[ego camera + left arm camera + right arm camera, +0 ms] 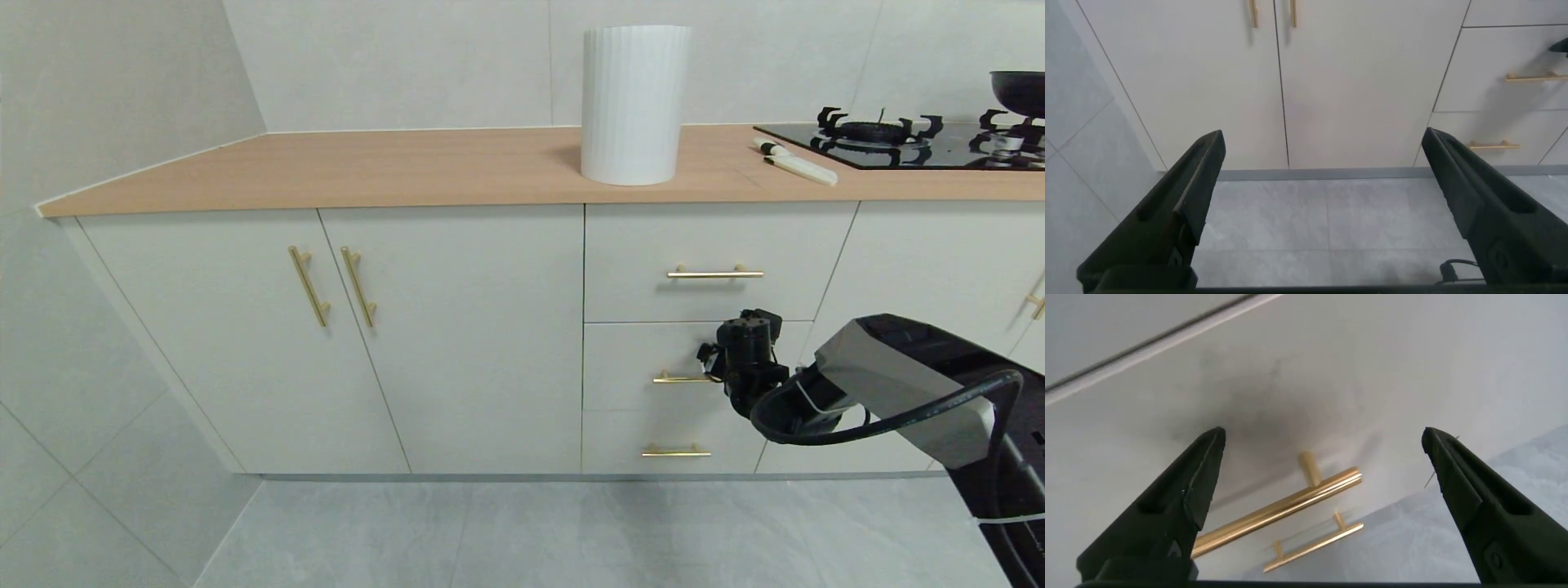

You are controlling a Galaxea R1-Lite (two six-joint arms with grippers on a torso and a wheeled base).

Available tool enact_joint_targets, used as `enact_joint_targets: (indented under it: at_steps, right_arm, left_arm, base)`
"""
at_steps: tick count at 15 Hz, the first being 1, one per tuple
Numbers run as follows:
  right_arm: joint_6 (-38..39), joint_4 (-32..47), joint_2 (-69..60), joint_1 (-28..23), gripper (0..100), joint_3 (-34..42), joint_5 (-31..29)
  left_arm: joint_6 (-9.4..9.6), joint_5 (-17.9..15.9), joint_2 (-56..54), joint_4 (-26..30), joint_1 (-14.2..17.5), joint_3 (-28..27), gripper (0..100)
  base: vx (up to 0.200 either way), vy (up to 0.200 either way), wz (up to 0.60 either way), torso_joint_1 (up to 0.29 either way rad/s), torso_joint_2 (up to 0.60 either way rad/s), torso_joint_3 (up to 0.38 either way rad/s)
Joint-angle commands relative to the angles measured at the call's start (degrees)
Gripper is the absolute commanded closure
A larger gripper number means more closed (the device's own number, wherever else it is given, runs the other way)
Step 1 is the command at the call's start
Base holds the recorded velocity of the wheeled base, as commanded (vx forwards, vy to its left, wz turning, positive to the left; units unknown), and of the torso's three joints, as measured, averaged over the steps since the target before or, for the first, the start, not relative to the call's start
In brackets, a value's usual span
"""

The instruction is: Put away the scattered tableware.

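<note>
Black left gripper (1321,135) hangs spread wide above the floor (1315,229). Right gripper (1321,441), fingers wide apart, sits before the middle drawer's handle (1282,502). Farther back, a white knife (800,167) lies near the counter's (367,167) front edge, beside the stove (898,151).

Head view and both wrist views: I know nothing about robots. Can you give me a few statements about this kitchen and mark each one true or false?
1. The right gripper is open and faces the middle drawer's gold handle. True.
2. All three drawers are pulled out. False: all are shut.
3. A white ribbed container stands upright on the wooden counter. True.
4. The left gripper holds a spoon. False: it is open and empty, and looks down at the floor in front of the cabinets.
5. The white utensils lie on the floor. False: they lie on the counter, beside the stove.
</note>
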Motion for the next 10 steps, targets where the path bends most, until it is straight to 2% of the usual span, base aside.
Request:
enact_joint_targets:
  at_steps: [1,5,8,10]
  right_arm:
    - [0.1,-0.5,0.1,-0.1,0,-0.3,-0.1]
    - [0.1,-0.3,-1.4,-0.1,0,1.4,-0.1]
    - [-0.5,1.7,-7.1,-0.1,0,9.2,1.5]
    - [-0.6,4.2,-11.7,-0.1,0,15.1,5.7]
  left_arm:
    - [-0.01,0.0,0.0,0.0,0.0,0.0,0]
    - [-0.01,0.0,0.0,0.0,0.0,0.0,0]
    - [-0.01,0.0,0.0,0.0,0.0,0.0,0]
    - [-0.01,0.0,0.0,0.0,0.0,0.0,0]
  base:
    - [0.0,0.0,0.0,0.0,0.0,0.0]
    - [0.0,0.0,0.0,0.0,0.0,0.0]
    - [0.0,0.0,0.0,0.0,0.0,0.0]
    - [0.0,0.0,0.0,0.0,0.0,0.0]
